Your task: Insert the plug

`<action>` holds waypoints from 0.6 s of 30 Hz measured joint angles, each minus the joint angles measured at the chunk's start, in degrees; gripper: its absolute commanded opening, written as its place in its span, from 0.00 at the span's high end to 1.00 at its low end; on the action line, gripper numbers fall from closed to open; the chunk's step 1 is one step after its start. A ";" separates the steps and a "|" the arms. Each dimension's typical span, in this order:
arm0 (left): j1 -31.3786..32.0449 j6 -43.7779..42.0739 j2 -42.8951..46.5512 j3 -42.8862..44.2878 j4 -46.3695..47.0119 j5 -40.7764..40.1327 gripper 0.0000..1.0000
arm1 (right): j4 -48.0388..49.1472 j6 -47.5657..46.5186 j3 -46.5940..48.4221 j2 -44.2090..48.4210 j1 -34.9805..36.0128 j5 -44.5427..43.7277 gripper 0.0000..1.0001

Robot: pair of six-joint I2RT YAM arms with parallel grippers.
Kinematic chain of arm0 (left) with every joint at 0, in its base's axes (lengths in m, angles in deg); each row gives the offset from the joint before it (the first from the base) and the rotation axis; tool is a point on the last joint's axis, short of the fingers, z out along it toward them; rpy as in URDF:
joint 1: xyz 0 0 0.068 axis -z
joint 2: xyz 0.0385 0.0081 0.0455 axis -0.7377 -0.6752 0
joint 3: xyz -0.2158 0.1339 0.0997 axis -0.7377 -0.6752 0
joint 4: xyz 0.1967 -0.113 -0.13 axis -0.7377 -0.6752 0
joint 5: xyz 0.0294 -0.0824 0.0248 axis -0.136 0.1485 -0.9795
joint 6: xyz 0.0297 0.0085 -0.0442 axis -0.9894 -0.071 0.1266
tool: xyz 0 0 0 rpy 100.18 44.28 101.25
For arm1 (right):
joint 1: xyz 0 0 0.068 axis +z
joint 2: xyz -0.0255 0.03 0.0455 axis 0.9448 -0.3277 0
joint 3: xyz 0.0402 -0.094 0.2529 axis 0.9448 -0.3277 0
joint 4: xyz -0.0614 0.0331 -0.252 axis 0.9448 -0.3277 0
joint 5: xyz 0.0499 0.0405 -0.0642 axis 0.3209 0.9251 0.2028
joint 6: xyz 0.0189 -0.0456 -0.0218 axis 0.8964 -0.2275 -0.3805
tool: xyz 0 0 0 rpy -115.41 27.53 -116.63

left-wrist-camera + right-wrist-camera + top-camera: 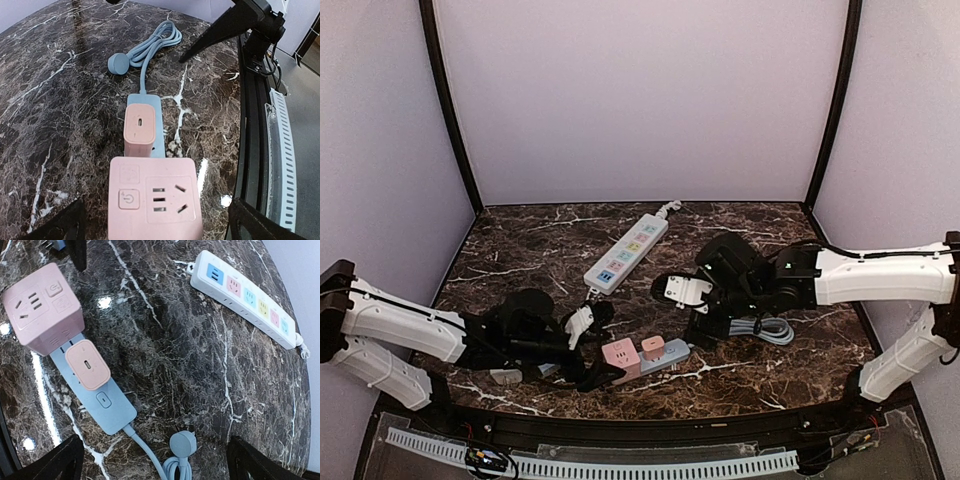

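Observation:
A light blue power strip [111, 410] lies near the table's front edge, also seen in the top view [670, 357]. A pink cube socket [152, 200] sits on its left end, with a small pink charger [140, 127] beside it. The strip's round blue plug [182, 442] lies loose on the marble by its coiled cable [775, 330]. My left gripper [155, 227] is open, its fingers either side of the pink cube [620, 357] without touching it. My right gripper [155, 465] is open and empty above the blue plug. In the top view the plug is hidden under the right gripper [700, 315].
A white power strip [627, 252] with coloured sockets lies diagonally at the middle back, also in the right wrist view [247, 297]. The table's black front rail [250, 125] runs close to the blue strip. Purple walls enclose the table.

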 measured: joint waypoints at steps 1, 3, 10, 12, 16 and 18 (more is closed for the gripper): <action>0.07 -0.07 -0.52 0.37 -0.28 -0.09 0.03 | 0.57 0.44 0.00 0.11 0.00 -0.70 0.01; 0.15 -0.24 -2.25 1.22 -0.61 -0.35 0.06 | 1.62 1.31 -0.02 0.22 0.00 -2.03 0.01; 0.90 -0.92 -9.62 3.72 -1.16 -2.14 0.36 | 5.11 4.15 -0.44 1.97 -0.15 -6.62 0.01; 1.33 -1.42 -11.34 4.63 -1.01 -2.43 0.42 | 5.99 4.76 -0.74 2.86 -0.15 -7.21 0.01; 1.77 -1.68 -13.57 6.49 0.02 -3.17 0.46 | 8.57 5.42 -2.25 4.81 -0.15 -7.76 0.01; 1.97 -1.70 -15.39 7.91 0.76 -3.17 0.47 | 9.97 5.81 -3.23 5.53 -0.24 -8.68 0.01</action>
